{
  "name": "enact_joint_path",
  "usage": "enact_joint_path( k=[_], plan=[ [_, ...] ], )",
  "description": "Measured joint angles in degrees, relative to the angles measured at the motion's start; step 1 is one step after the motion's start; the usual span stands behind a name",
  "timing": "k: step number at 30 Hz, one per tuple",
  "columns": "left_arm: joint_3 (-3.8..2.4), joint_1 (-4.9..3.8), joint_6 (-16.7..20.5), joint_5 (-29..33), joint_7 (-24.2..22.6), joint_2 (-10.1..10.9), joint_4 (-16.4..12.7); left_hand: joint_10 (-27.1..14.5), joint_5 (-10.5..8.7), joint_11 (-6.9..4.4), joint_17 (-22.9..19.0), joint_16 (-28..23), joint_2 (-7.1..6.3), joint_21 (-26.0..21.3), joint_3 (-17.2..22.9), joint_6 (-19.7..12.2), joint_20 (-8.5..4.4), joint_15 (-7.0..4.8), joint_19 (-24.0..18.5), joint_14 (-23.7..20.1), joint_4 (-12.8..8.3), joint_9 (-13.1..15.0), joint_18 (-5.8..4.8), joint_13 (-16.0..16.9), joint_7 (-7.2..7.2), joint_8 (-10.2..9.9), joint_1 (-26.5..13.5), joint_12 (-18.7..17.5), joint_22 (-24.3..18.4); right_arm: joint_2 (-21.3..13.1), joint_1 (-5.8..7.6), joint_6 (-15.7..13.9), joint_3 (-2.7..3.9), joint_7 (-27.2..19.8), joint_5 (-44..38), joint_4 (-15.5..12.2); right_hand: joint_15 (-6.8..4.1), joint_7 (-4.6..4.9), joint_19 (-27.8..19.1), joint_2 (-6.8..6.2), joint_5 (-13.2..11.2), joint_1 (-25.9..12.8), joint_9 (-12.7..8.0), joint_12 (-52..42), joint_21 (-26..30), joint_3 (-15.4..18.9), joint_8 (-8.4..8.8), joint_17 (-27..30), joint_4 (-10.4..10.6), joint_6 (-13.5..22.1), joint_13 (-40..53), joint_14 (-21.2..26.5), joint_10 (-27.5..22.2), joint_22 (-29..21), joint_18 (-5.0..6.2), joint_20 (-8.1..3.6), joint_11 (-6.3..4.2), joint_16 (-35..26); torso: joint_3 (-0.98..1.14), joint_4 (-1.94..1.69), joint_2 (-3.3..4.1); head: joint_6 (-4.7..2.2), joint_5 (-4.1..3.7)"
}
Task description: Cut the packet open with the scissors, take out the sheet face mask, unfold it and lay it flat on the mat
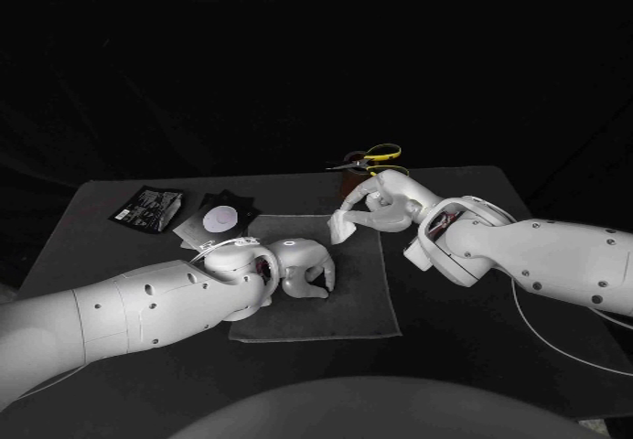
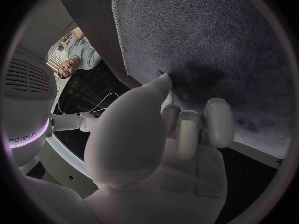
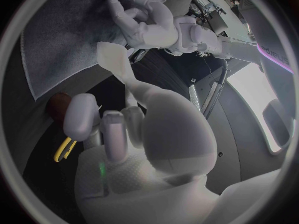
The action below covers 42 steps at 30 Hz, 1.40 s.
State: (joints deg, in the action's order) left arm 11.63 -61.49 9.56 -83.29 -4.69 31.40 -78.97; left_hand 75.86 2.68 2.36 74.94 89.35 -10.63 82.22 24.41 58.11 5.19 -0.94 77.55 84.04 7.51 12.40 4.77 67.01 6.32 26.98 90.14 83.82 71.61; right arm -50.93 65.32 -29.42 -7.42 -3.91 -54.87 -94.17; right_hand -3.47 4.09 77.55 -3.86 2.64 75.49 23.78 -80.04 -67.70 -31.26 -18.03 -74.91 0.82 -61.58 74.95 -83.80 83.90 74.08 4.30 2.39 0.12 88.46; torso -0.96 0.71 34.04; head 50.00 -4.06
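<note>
Where the head view looks down on the black table (image 1: 119, 347), the right hand (image 1: 380, 206) pinches a folded white sheet mask (image 1: 344, 227) over the far edge of the rectangular grey fabric mat (image 1: 356, 311). The left hand (image 1: 301, 270) hovers over mid-mat, fingers curled in around nothing. Yellow-handled scissors (image 1: 372, 158) lie at the table's far edge, and a flat black foil packet (image 1: 145, 208) lies off the mat on the left-arm side.

In the left wrist view, the left hand's curled fingertips (image 2: 215, 115) hover over the mat (image 2: 212, 40).

In the right wrist view, the right hand (image 3: 143, 134) grips the mask (image 3: 115, 59) between thumb and fingers. The scissors' yellow handle (image 3: 64, 149) shows beside that hand.
</note>
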Motion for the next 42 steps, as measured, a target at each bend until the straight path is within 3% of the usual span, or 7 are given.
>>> enact_joint_path(
  k=[17, 20, 25, 29, 35, 39, 42],
  plan=[
    [-0.25, 0.13, 3.5, 5.3, -4.1, 2.6, -1.6, 0.1, 0.17, -0.93, 0.0, 0.0, -0.35, 0.2, 5.4, 1.3, -1.0, -0.98, -0.3, 0.0, 0.0, 2.4, -0.01, 0.8, -0.68, 4.4, -4.3, 0.0, -0.1, -0.1, 0.01, 0.0, 0.0, 0.0, 0.0, 0.1, 0.08, 0.0, -0.1, -0.01, 0.0, 0.0, 0.0, 0.0, 0.0, 0.0, -0.17, 0.0, 0.0, 0.2, 0.0, 0.1, 0.0, -0.1, 0.0, 0.07, 0.0, 0.2, -0.02, -0.04, -0.03, 0.0, 0.09],
    [-1.14, 0.13, 3.5, 7.6, -4.5, 3.9, -2.7, 0.1, 0.17, -0.93, 0.0, 0.0, -0.32, 0.2, 5.4, 1.1, -1.01, -0.99, -0.3, 0.0, -0.1, 2.4, -0.01, 1.0, -0.93, 4.6, -4.3, 0.0, -0.2, -0.1, 0.01, 0.0, 0.0, 0.0, 0.0, 0.1, -0.06, -0.01, -0.2, -0.01, -0.1, 0.0, 0.0, 0.0, 0.0, -0.1, -0.16, 0.0, -0.1, 0.2, 0.0, -0.1, 0.0, -0.1, -0.01, 0.2, 0.0, 0.1, -0.02, -0.07, -0.03, 0.0, 0.07],
    [-3.92, -0.09, 2.9, 12.5, -4.6, 6.5, -4.4, 0.3, 0.16, -1.14, 0.0, 0.0, -0.62, 0.2, 6.0, 1.1, -1.01, -0.99, -0.3, 0.0, -0.2, 2.5, -0.01, 1.2, -0.93, 5.0, -4.6, -0.1, -0.4, -0.1, 0.01, 0.1, 0.0, 0.0, 0.0, 0.3, -0.13, -0.02, -0.2, -0.01, -0.1, 0.0, 0.0, 0.0, 0.0, -0.1, -0.16, 0.0, -0.2, 0.4, 0.0, -0.1, 0.0, 0.0, -0.01, 0.2, 0.0, 0.1, -0.02, -0.07, -0.03, 0.0, 0.11],
    [-5.07, -1.33, 2.1, 15.8, -4.2, 9.3, -5.9, 0.3, 0.16, -1.14, 0.0, 0.0, -0.62, 0.2, 6.2, 1.1, -1.01, -0.99, -0.3, 0.0, -0.3, 2.5, -0.01, 1.2, -0.94, 5.1, -4.6, -0.1, -0.4, -0.2, 0.01, 0.1, 0.0, 0.0, 0.0, 0.4, -0.13, -0.02, -0.2, -0.01, -0.1, 0.0, 0.0, 0.0, 0.0, -0.1, -0.15, 0.0, -0.2, 0.4, 0.0, -0.1, 0.0, 0.0, -0.01, 0.2, 0.0, 0.1, -0.02, -0.1, -0.08, 0.0, 0.31],
    [-5.87, -4.93, 1.1, 19.4, -3.3, 14.1, -5.5, 0.4, 0.16, -1.25, 0.0, 0.0, -0.87, 0.2, 6.6, 1.0, -1.0, -0.98, -0.3, 0.0, -0.5, 2.5, -0.01, 1.7, -1.02, 5.4, -4.8, -0.2, -0.4, -0.2, 0.02, 0.2, 0.0, 0.0, 0.0, 0.6, -0.12, 0.14, -0.2, -0.01, -0.2, 0.0, 0.0, 0.0, 0.0, -0.1, -0.37, 0.0, -0.2, 0.3, 0.0, -0.1, 0.0, 0.0, -0.01, 0.2, 0.0, 0.0, 0.03, -0.17, -0.14, 0.0, 1.29],
    [-5.94, -6.62, 0.7, 21.2, -2.6, 16.0, -1.9, 0.5, 0.16, -1.35, 0.0, 0.0, -1.15, 0.2, 6.8, 1.0, -1.04, -0.98, -0.2, 0.0, -0.7, 2.5, -0.01, 1.8, -1.03, 5.7, -5.1, -0.2, -0.3, -0.1, 0.02, 0.2, 0.0, 0.0, 0.0, 0.7, -0.12, 0.14, -0.2, -0.02, -0.2, 0.0, 0.0, 0.0, 0.0, -0.1, -0.38, 0.0, -0.2, 0.2, 0.0, -0.1, 0.0, 0.0, -0.01, 0.2, 0.0, 0.0, 0.03, -0.2, -0.16, -0.55, 2.61],
    [-6.02, -7.56, 0.7, 22.3, -2.3, 16.6, 2.2, 0.5, 0.16, -1.35, 0.0, -0.1, -1.15, 0.2, 6.8, 1.0, -1.21, -0.98, -0.1, 0.0, -0.7, 2.7, -0.01, 1.9, -1.03, 5.7, -5.1, -0.2, -0.1, 0.0, 0.02, 0.2, 0.0, 0.1, 0.0, 0.7, -0.12, 0.06, -0.2, -0.02, -0.2, 0.0, 0.0, 0.0, 0.0, -0.1, -0.37, 0.0, -0.2, 0.1, 0.0, -0.1, 0.0, 0.0, -0.01, 0.2, 0.0, -0.1, 0.03, -0.2, -0.15, -1.42, 4.5]
  ],
)
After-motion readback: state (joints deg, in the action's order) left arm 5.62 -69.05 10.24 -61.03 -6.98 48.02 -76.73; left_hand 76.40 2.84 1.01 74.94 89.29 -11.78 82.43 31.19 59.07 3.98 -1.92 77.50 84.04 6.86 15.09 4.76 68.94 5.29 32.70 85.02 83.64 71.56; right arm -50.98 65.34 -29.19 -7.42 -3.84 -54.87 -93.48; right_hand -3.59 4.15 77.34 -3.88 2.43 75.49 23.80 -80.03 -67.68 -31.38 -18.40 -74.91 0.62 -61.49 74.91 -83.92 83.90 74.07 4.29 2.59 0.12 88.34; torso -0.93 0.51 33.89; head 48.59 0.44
